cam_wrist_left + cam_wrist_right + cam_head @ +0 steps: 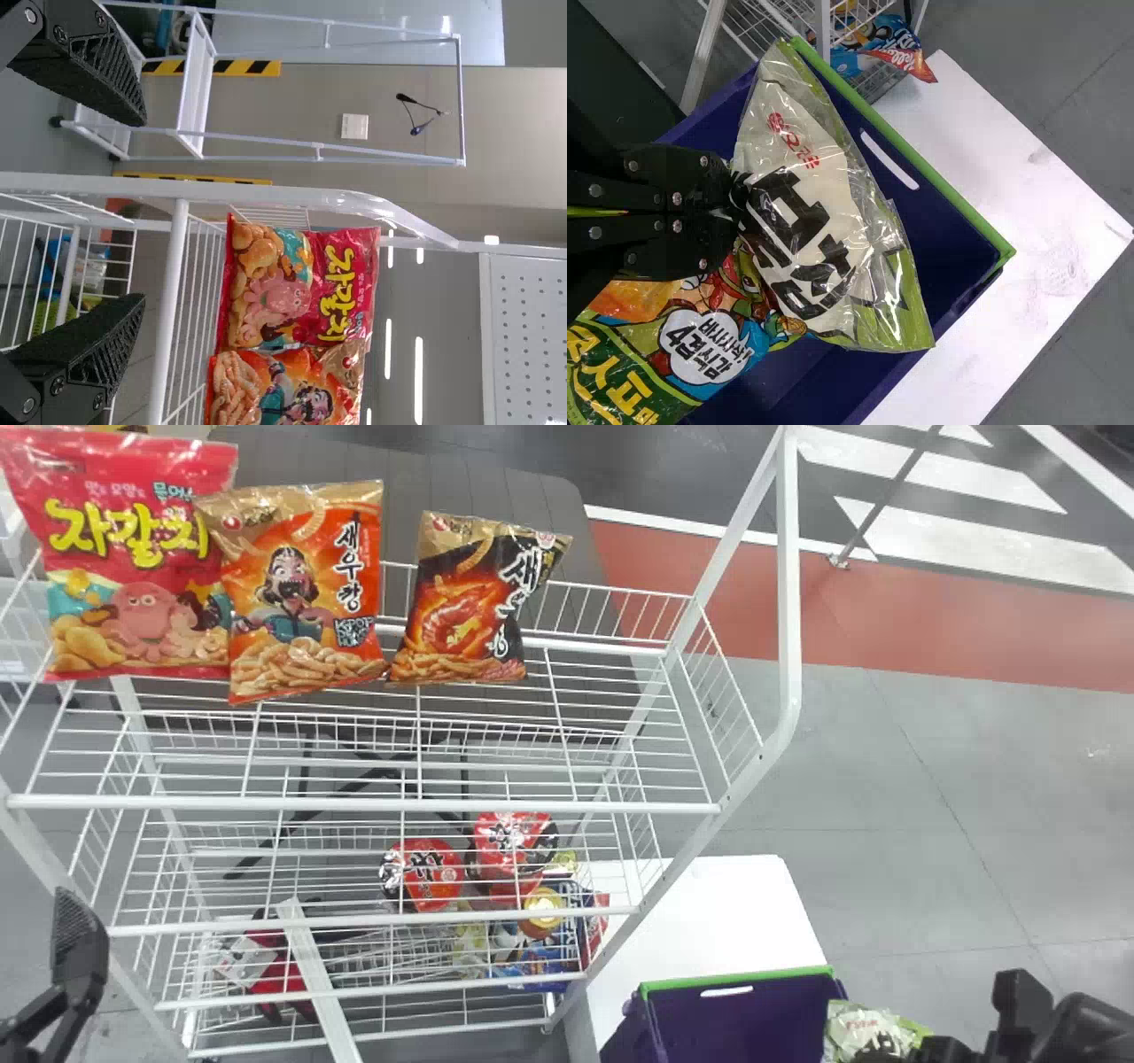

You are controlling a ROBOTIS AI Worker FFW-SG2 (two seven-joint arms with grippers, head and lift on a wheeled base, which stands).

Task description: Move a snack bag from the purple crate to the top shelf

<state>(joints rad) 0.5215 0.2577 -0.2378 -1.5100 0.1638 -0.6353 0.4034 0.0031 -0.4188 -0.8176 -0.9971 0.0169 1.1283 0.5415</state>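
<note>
Right gripper (943,1049) had its fingers clenched on the green-and-white snack bag (868,1029), over the purple crate (744,1019). A colorful snack bag (709,347) was at the crate too. Left gripper (80,957), fingers spread, was well left of the crate. Top shelf (372,803), left of the crate, held three snack bags.
</note>
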